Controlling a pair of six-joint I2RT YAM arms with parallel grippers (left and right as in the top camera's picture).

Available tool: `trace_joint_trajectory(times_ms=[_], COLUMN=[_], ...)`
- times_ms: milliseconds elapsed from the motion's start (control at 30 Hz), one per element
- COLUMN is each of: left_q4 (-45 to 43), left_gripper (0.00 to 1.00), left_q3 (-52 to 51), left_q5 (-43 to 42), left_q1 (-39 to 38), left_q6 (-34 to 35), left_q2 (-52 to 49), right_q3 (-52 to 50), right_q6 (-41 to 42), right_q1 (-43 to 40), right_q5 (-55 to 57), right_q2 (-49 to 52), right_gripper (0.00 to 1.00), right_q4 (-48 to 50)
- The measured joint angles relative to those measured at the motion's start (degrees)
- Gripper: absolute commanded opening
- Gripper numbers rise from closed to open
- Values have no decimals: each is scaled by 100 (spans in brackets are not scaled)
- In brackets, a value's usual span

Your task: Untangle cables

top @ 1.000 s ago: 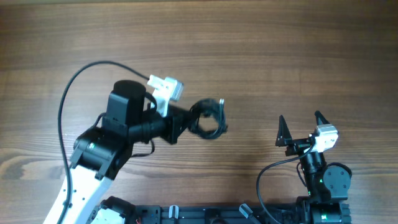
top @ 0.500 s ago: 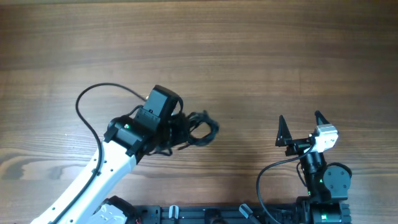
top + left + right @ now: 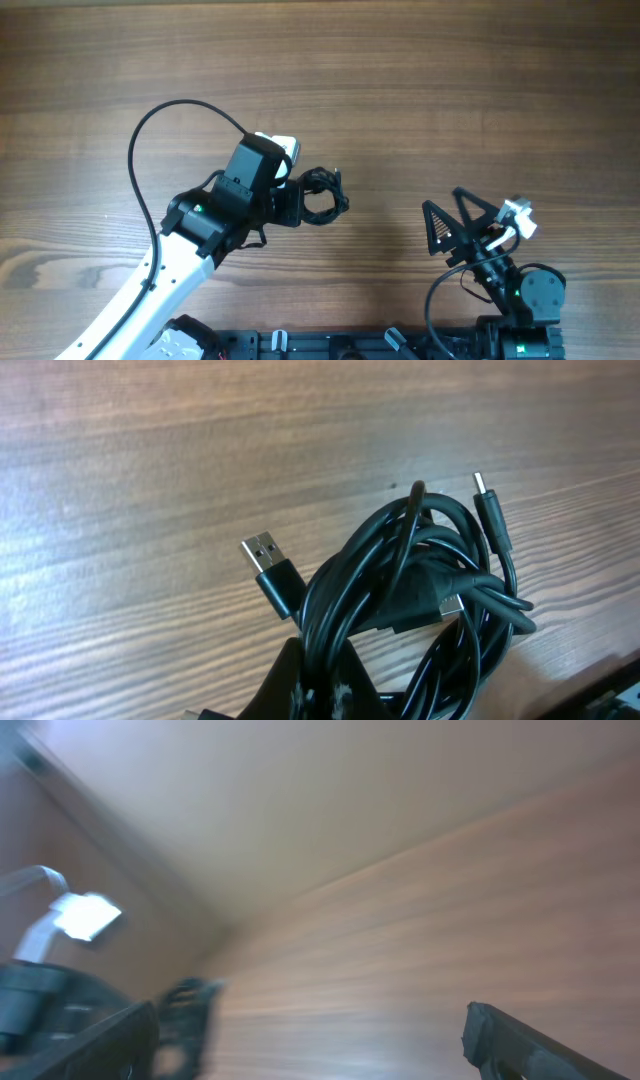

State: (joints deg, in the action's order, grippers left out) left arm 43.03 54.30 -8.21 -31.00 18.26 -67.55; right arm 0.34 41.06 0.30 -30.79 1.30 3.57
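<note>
The cables (image 3: 323, 195) are a small knotted bundle of thin black wires just left of the table's middle. My left gripper (image 3: 298, 205) is shut on the bundle's near side. In the left wrist view the coils (image 3: 420, 590) rise from between my shut fingers (image 3: 345, 695). A USB-A plug (image 3: 270, 568) and a slim plug (image 3: 490, 510) stick out of them. My right gripper (image 3: 441, 198) stands wide open to the right of the bundle, apart from it, with nothing between its fingers. The right wrist view is blurred, with the cables (image 3: 188, 1010) dim at its lower left.
The wooden table (image 3: 450, 80) stretches bare behind and beside the arms. The left arm's own thick black cable (image 3: 150, 140) arcs over the table on the left. A black rail (image 3: 330, 345) runs along the front edge.
The left arm has twisted and shifted the held bundle slightly left. In the last half second the right gripper swung left and tilted toward the bundle, still open.
</note>
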Motion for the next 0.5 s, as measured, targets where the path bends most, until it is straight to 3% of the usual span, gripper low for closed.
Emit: trace_joint_trajectory(times_ms=[67,167,400,500], left_q4=[-205,-269,-472,-647], left_gripper=[4,4,4,4], left_q3=[0,0,0,0], left_q5=[-7,-28,-98,-321], left_q1=[0,-2,0,0], left_q6=[-39,-153,-192,-190], left_q2=[0,0,17,17], right_q3=[44,678,4291,5136], right_q6=[247,-92,-1193,-1335], right_q1=[2,0,4,4], right_q5=[-170,-136,-417,-1150], right_q2=[0,284,3228,4376], right_gripper=[99,99,100,100], right_q4=[365,-522,-3751,-3692])
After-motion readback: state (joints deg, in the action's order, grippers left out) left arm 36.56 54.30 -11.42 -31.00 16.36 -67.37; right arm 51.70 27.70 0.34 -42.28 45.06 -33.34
